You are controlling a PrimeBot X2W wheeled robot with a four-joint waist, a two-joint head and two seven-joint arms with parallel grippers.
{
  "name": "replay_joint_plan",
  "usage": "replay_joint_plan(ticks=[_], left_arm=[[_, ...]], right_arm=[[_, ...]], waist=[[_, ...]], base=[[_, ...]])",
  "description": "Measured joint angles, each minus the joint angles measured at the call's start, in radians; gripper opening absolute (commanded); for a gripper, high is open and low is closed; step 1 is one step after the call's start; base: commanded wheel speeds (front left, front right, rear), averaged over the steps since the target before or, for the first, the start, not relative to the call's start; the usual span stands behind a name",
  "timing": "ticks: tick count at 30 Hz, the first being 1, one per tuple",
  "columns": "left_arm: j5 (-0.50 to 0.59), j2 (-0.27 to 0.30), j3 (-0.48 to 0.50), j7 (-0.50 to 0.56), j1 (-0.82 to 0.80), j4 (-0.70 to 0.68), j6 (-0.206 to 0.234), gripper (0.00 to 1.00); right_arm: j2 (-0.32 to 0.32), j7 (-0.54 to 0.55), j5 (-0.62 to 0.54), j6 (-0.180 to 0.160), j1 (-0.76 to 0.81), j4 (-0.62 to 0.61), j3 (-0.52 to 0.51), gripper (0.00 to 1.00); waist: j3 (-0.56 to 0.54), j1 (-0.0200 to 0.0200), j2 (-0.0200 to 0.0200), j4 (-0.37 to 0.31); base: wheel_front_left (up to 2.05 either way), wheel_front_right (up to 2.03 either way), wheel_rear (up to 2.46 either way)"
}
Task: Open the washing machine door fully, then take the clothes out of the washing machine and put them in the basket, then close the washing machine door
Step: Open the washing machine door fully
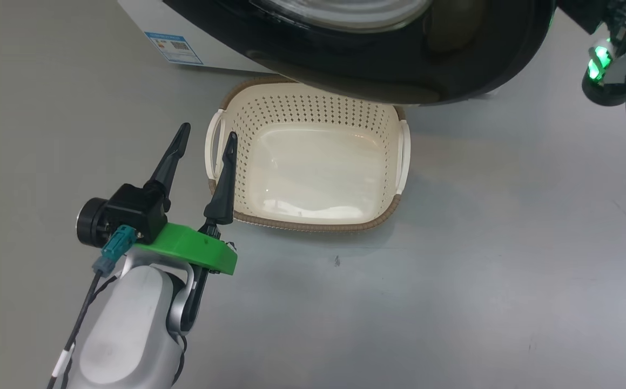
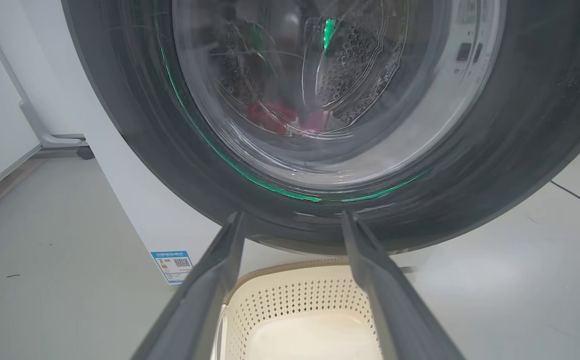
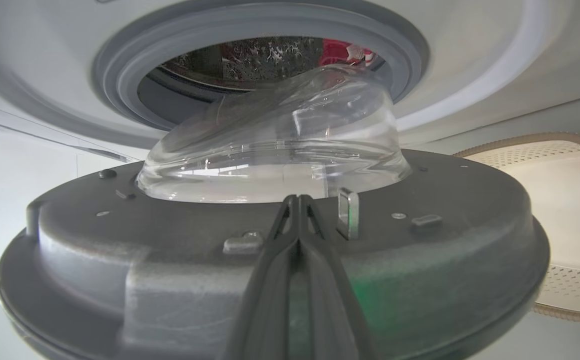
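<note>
Head view, lower left: the left tool (image 1: 208,129) hangs spread and empty, just beside the basket (image 1: 313,224) at centre. Above, the door (image 1: 399,75), part open, overhangs the basket's far rim. Right wrist view: the right tool (image 3: 297,200), pinched shut on nothing, points at the door's inner face beside the latch (image 3: 348,212), so it is the nearer one for swinging it wide. The clothes (image 3: 342,50) lie in the drum (image 3: 249,60) beyond.

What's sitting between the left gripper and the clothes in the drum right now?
The washing machine door: in the left wrist view, the clothes show through its glass, ahead of the open left gripper.
</note>
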Motion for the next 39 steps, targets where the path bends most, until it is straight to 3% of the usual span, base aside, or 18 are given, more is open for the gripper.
replay_joint_plan(ticks=[23, 39], left_arm=[[0.013, 0.001, -0.020, 0.000, 0.069, 0.037, 0.000, 1.00], [0.050, 0.001, -0.023, 0.000, 0.107, 0.056, 0.000, 1.00]], right_arm=[[0.095, 0.060, 0.036, 0.048, 0.190, -0.067, 0.041, 0.00], [0.146, 0.070, 0.058, 0.057, 0.343, -0.112, 0.073, 0.00]], waist=[[-0.131, 0.0000, 0.0000, -0.016], [-0.214, 0.0000, 0.0000, -0.009]], base=[[0.00, 0.00, 0.00], [0.00, 0.00, 0.00]])
